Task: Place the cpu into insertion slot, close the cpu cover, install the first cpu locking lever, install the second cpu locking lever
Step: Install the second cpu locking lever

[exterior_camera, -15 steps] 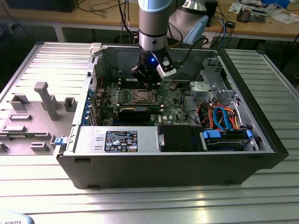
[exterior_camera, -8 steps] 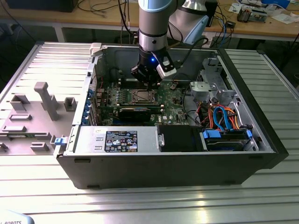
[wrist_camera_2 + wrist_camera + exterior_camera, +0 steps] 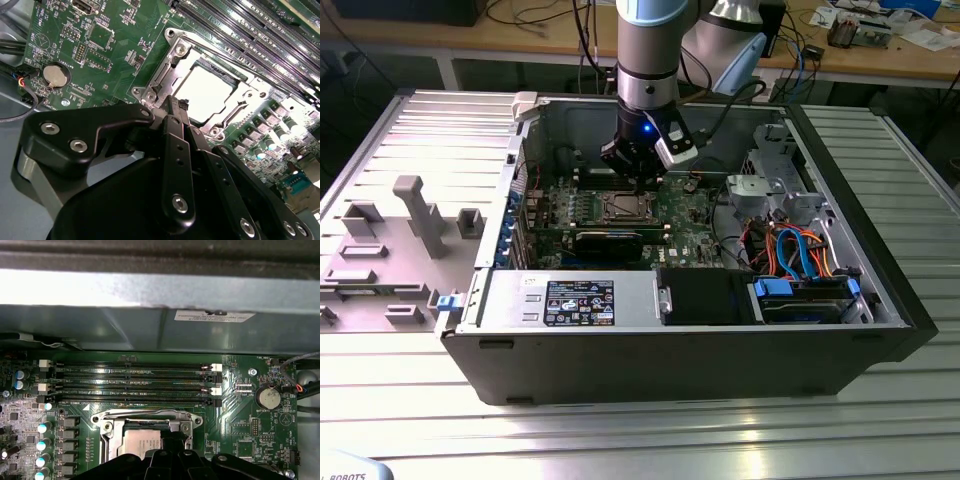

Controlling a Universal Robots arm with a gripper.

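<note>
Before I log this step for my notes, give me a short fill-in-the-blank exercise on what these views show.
1. The gripper hovers over the ___ at the socket's edge.
2. The cpu lies in the insertion slot, and its top looks ___.
3. The round coin battery sits on the green ___.
4. In the first wrist view, the long memory slots lie between the cpu cover and the case ___.

Missing words: cpu cover; silver; motherboard; wall

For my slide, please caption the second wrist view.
End effector at the insertion slot rim, cpu seated under the closed cpu cover.
</note>
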